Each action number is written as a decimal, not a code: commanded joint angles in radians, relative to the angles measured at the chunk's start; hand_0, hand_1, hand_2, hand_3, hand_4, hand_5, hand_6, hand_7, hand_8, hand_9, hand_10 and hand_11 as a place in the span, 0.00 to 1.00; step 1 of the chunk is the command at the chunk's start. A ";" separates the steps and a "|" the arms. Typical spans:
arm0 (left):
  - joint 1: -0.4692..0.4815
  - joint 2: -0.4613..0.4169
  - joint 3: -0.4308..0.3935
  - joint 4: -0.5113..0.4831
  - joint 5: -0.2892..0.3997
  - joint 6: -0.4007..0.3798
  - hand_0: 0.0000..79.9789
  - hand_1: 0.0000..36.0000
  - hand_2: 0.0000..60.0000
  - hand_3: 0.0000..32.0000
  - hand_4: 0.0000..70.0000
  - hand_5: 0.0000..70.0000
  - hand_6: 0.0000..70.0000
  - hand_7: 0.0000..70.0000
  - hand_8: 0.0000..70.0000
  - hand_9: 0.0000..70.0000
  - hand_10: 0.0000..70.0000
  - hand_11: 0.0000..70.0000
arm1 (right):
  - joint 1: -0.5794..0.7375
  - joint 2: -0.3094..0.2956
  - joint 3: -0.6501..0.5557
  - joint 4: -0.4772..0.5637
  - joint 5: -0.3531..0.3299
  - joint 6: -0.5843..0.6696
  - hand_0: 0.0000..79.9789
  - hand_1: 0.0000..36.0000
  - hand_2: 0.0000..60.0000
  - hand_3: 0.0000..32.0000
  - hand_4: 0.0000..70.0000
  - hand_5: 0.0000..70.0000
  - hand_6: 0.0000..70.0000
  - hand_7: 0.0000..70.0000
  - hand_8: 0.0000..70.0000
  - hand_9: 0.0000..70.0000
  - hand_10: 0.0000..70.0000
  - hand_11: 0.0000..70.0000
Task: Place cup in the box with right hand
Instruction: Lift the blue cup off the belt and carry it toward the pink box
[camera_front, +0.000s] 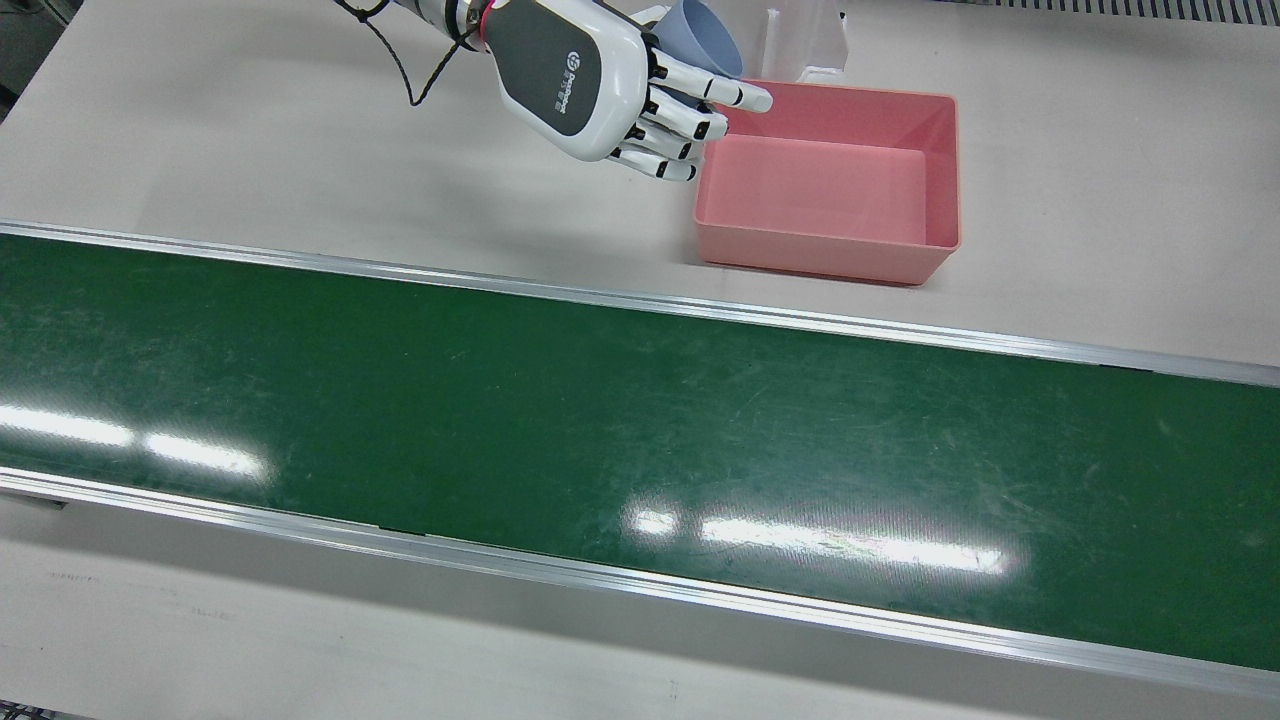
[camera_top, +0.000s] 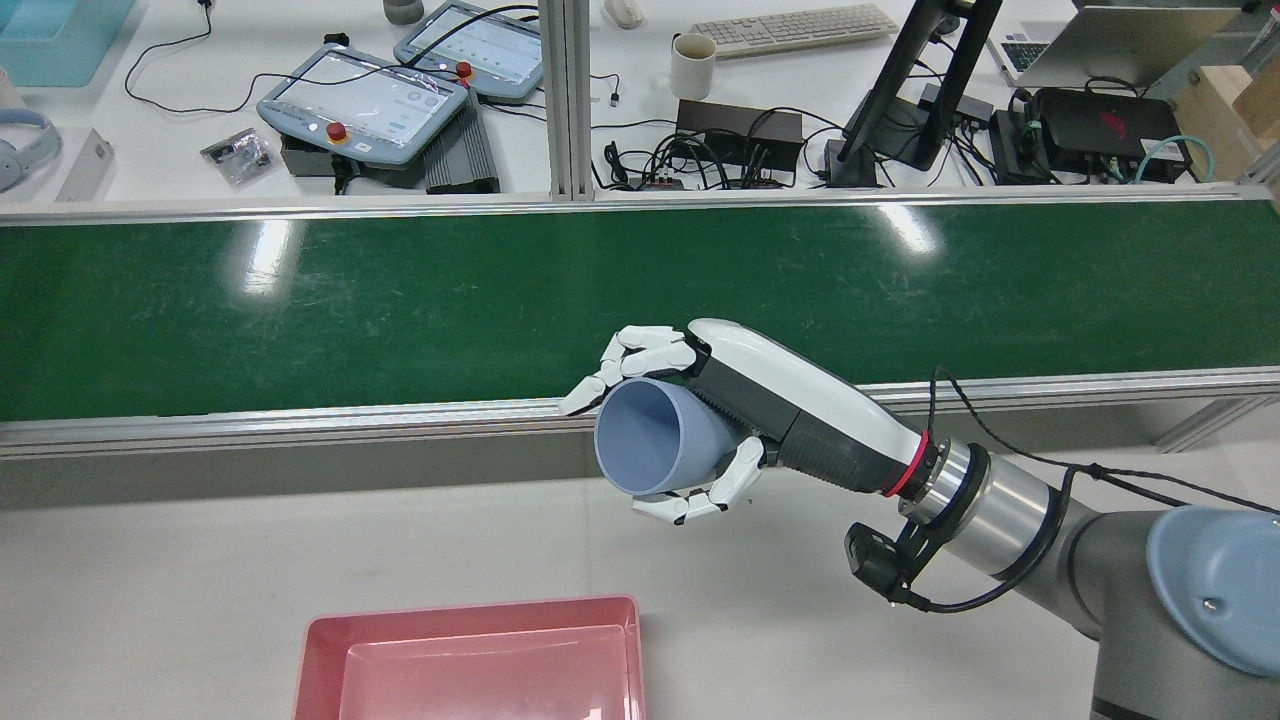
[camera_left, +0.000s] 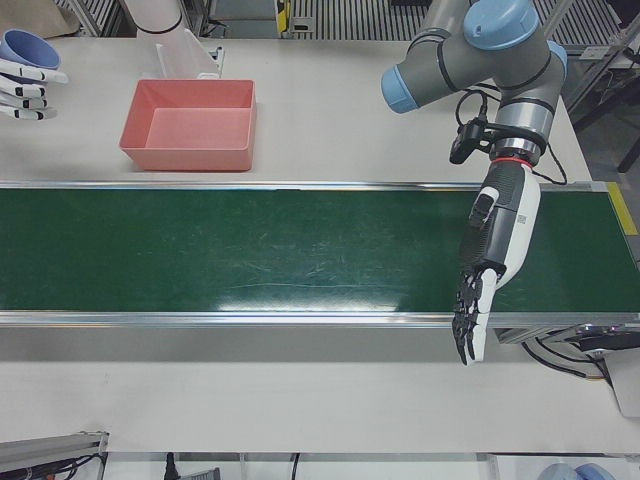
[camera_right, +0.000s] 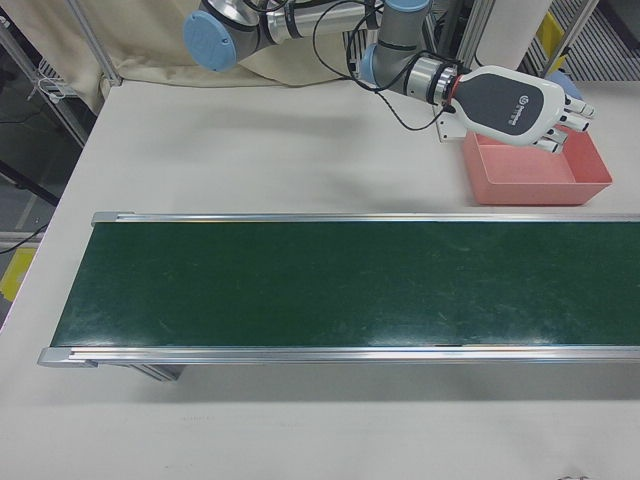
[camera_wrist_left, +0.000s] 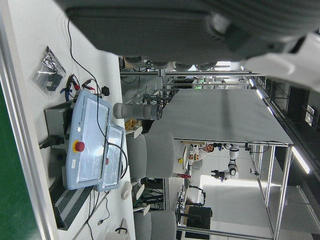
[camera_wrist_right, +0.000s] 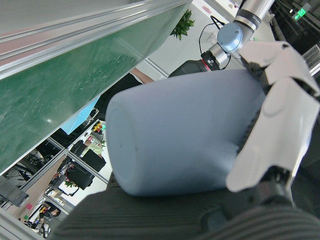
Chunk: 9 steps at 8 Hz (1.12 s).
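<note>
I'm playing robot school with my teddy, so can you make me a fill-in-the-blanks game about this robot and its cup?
1. The right hand is holding a pale blue plastic ____.
2. The pink rectangular plastic box has ____ inside it.
3. The long conveyor belt across the table is coloured ____.
4. The left hand hangs over the belt holding ____.

Missing words: cup; nothing; green; nothing
</note>
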 joint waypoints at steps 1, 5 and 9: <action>0.000 0.000 0.000 0.001 0.000 0.000 0.00 0.00 0.00 0.00 0.00 0.00 0.00 0.00 0.00 0.00 0.00 0.00 | 0.073 -0.003 -0.039 0.007 -0.176 -0.079 0.61 0.86 1.00 0.00 0.32 0.22 0.38 1.00 0.82 1.00 0.44 0.65; 0.000 0.000 0.000 -0.001 0.000 0.000 0.00 0.00 0.00 0.00 0.00 0.00 0.00 0.00 0.00 0.00 0.00 0.00 | 0.002 -0.007 -0.041 0.006 -0.231 -0.147 0.59 0.81 1.00 0.00 0.07 0.23 0.36 1.00 0.89 1.00 0.44 0.65; 0.000 0.000 0.000 -0.001 0.000 0.000 0.00 0.00 0.00 0.00 0.00 0.00 0.00 0.00 0.00 0.00 0.00 0.00 | -0.005 0.031 -0.087 0.007 -0.234 -0.137 0.58 0.72 1.00 0.00 0.14 0.21 0.34 1.00 0.86 1.00 0.44 0.65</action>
